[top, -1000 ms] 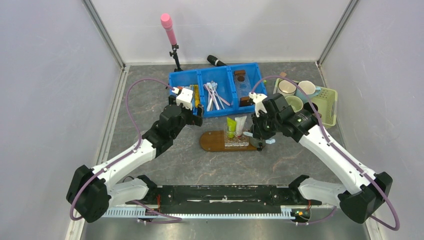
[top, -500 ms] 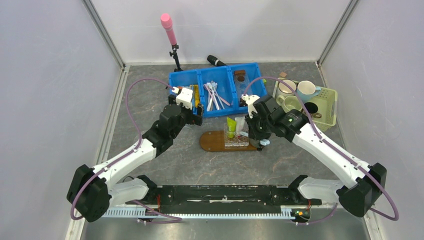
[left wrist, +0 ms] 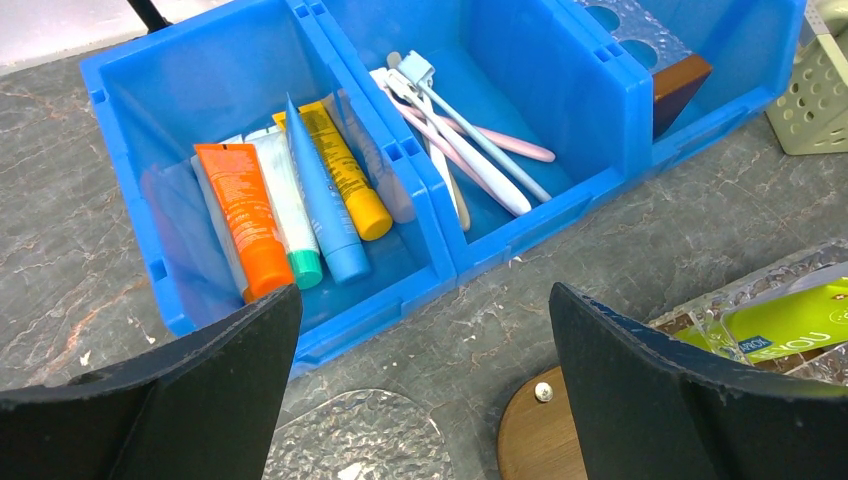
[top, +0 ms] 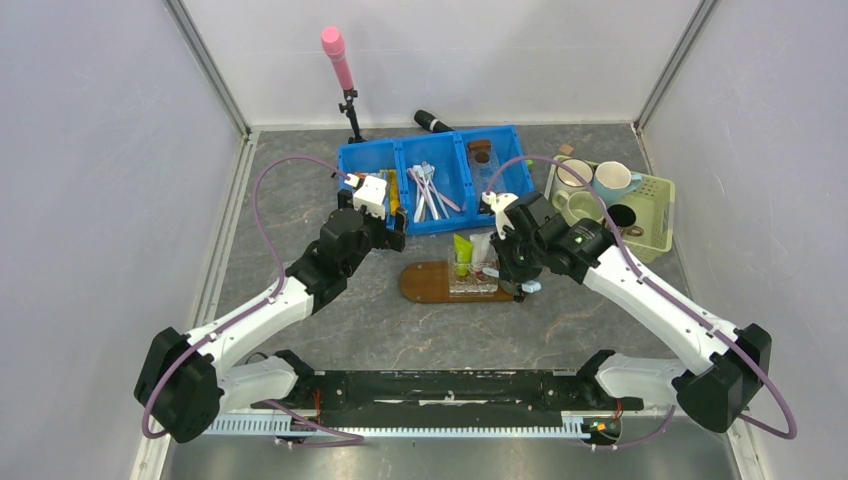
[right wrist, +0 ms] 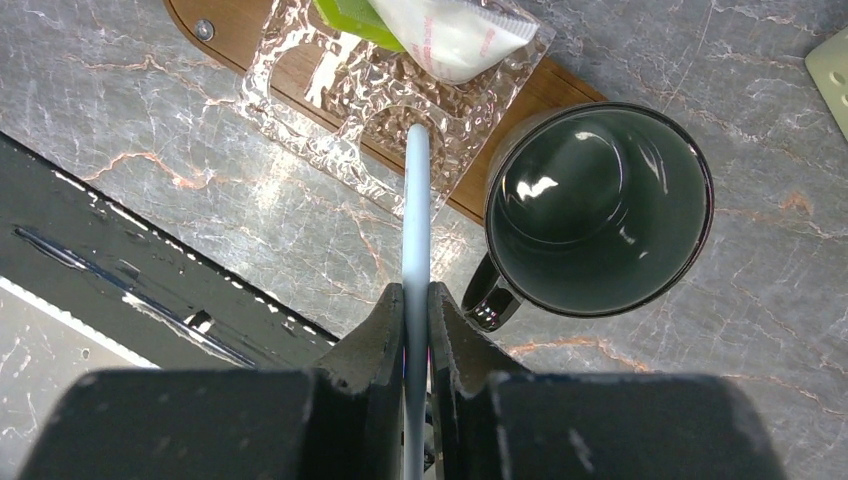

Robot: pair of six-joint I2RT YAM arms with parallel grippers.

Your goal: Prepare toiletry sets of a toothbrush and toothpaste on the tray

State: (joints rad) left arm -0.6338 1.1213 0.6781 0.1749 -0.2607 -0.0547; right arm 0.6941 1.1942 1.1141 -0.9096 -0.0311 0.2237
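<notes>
— What's crowding the tray?

— You have a black mug [right wrist: 598,208] standing just beside the right end of the tray [right wrist: 190,12], close to your right gripper's fingers. From the top camera your right arm hides that end of the tray. Behind it, along the table's far edge, sits the blue bin [top: 399,175]. The pale green basket [top: 660,235] is near the far right corner with cups [top: 612,180] in it. A pink-topped stand [top: 338,55] rises behind the bin.

— And what's in the containers?

— Your left wrist camera shows the bin's left compartment holding an orange tube [left wrist: 245,215], a yellow tube [left wrist: 345,170] and two more. The middle compartment holds pink and white toothbrushes [left wrist: 470,140]. On the tray, mid-table, a clear glass holder [right wrist: 330,110] carries the green toothpaste [right wrist: 345,12] and the white toothpaste [right wrist: 450,35], side by side.

— The grippers?

— Your right gripper [right wrist: 416,290] is pinched tight on the light blue toothbrush [right wrist: 416,200]. Its far end reaches a hollow of the holder, but I cannot tell whether it touches. Your left gripper [left wrist: 425,300] is spread wide, holding nothing, over the table in front of the bin.
</notes>
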